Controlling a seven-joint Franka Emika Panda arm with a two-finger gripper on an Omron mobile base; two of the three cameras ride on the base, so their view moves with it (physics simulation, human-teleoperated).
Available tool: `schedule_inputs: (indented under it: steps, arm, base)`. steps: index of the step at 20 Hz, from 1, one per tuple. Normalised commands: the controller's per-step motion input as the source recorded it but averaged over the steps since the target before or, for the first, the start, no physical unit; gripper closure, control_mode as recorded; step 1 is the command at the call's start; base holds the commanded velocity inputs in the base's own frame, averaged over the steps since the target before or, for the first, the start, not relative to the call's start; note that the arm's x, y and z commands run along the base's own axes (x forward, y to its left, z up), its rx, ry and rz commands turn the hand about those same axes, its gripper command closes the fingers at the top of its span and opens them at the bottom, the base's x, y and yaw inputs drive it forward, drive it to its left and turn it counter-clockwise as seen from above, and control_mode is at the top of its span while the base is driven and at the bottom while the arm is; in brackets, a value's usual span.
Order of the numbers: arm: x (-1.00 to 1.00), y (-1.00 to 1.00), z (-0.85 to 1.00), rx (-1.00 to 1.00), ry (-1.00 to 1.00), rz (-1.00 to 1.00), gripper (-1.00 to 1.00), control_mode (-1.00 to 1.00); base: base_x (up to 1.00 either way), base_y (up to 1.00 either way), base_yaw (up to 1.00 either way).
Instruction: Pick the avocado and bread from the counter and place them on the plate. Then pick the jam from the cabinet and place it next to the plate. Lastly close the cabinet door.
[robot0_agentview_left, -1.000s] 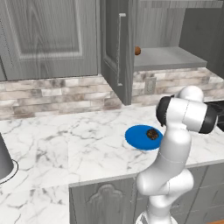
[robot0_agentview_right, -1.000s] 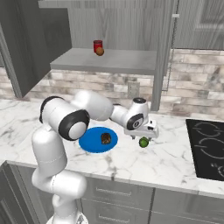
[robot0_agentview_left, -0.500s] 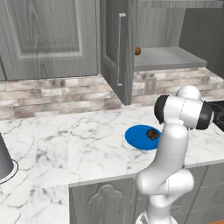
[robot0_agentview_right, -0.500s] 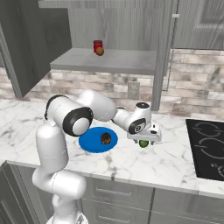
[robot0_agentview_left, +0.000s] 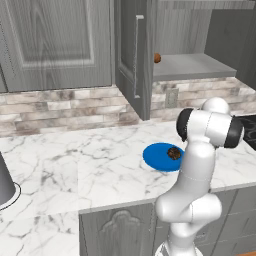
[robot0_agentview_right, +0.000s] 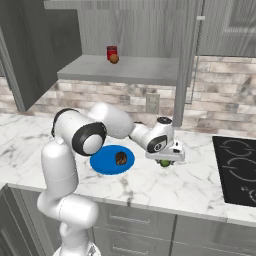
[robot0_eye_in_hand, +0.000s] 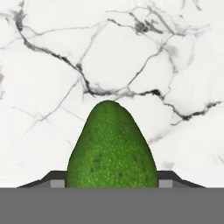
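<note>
In the left base view, a grey wood-grain cabinet door (robot0_agentview_left: 134, 57) with a slim pale bar handle stands open at upper centre. To its right lies the grey shelf of the cabinet (robot0_agentview_left: 192, 65), where a small orange-brown ball (robot0_agentview_left: 157, 58) sits at the shelf's left end. Below, the white marble counter (robot0_agentview_left: 75, 165) with grey veins spreads across the middle of the frame. Right of centre, a bright blue plate (robot0_agentview_left: 156, 156) lies flat on it, and the dark brown bread (robot0_agentview_left: 173, 152) rests on the plate's right part. The white arm rises at lower right and covers the plate's right edge.

In the right base view, the red jam (robot0_agentview_right: 111, 52) jar stands on the shelf at upper left of centre, with the orange-brown ball just in front of it. The plate sits at centre left of the frame with the bread on its right half. Just right of the plate, the gripper (robot0_agentview_right: 165, 160) reaches down to the counter, and the green avocado (robot0_agentview_right: 164, 162) shows beneath it, off the plate.

In the hand view, the avocado fills the lower centre, its narrow end pointing to the top of the frame, marble behind it. The dark fingertips (robot0_eye_in_hand: 54, 178) press against its two sides, holding it.
</note>
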Motion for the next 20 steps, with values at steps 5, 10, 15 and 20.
schedule_inputs:
  steps: [5, 10, 15, 20]
  arm:
    - [-0.01, 0.04, 0.91, 0.08, -0.06, 0.01, 1.0, -1.0]
    - [-0.03, 0.49, 0.46, 0.06, -0.07, 0.06, 1.0, -1.0]
    - [0.0, 0.62, 0.13, 0.03, -0.09, 0.06, 1.0, -1.0]
    - [-0.02, 0.56, 0.11, 0.01, -0.06, 0.04, 1.0, -1.0]
  base:
    - [0.0, 0.0, 0.0]
    - [0.0, 0.0, 0.0]
    - [0.0, 0.0, 0.0]
    - [0.0, 0.0, 0.0]
